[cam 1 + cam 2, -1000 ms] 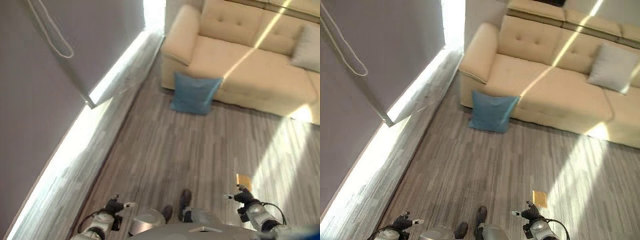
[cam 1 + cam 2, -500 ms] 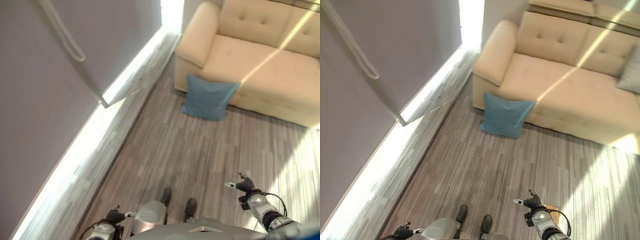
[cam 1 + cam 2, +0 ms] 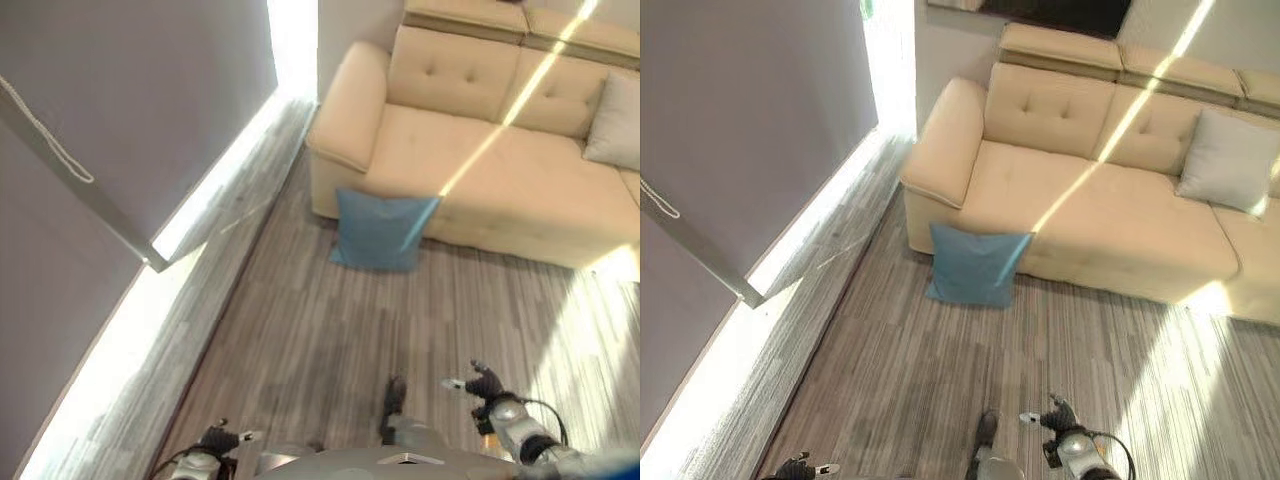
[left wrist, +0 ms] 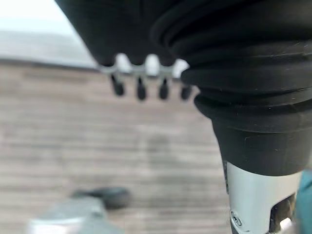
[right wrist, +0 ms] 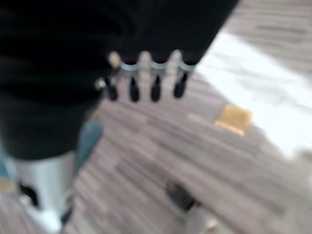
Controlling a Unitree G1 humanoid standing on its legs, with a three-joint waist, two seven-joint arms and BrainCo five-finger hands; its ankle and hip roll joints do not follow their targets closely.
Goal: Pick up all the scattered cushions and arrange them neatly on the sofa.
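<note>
Leaning against the front of the beige sofa (image 3: 1090, 215), a blue cushion (image 3: 975, 266) stands on the striped wood floor (image 3: 910, 390) below the sofa's left arm, at about 12 o'clock from the robot in the head views. A light grey cushion (image 3: 1225, 160) rests upright on the seat against the backrest, toward 2 o'clock, well apart from the blue one. A bright strip of sunlight crosses the sofa's seat and back. A lowered grey blind (image 3: 130, 100) with daylight under it runs along the 9 to 11 o'clock side. The left hand (image 3: 215, 440) hangs low at 7 o'clock, fingers straight and relaxed, holding nothing. The right hand (image 3: 483, 383) is at 5 o'clock, fingers likewise extended and empty. A small tan square (image 5: 234, 118) lies on the floor under the right wrist.
</note>
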